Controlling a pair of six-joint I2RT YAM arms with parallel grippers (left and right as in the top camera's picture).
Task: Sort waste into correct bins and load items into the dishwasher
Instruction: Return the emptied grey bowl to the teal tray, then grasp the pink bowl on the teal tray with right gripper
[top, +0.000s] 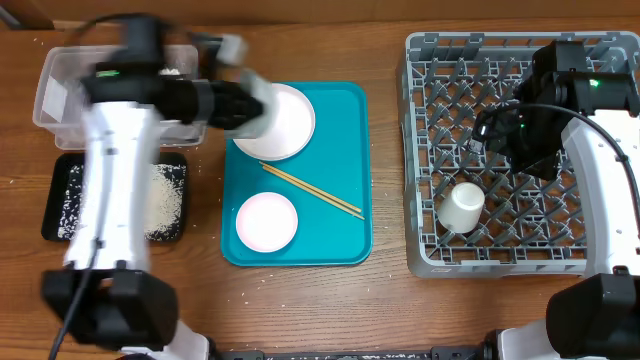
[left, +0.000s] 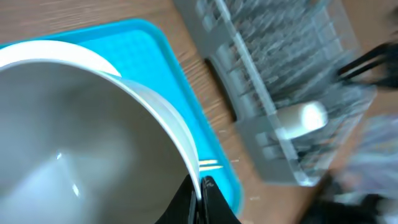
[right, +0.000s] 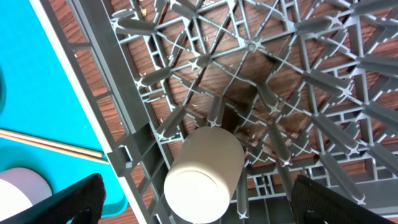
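Left wrist view alone shows the grip: left gripper (left: 200, 198) pinched shut on the white bowl's (left: 74, 143) rim. Overhead blurs it.

Overhead: plate at 11 o'clock on teal tray (top: 350, 110), chopsticks (top: 312, 190) mid-tray, pink plate (top: 266, 221) at 7 o'clock.

Right wrist view: right gripper (right: 199, 204) spread wide, empty, above tilted cup (right: 205, 165) near the 7 o'clock corner of rack (top: 430, 60).

Bare wood strip between tray and rack.

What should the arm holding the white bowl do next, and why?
Probably set it down on the tray: the left gripper is pinching the white bowl's rim over the teal tray.
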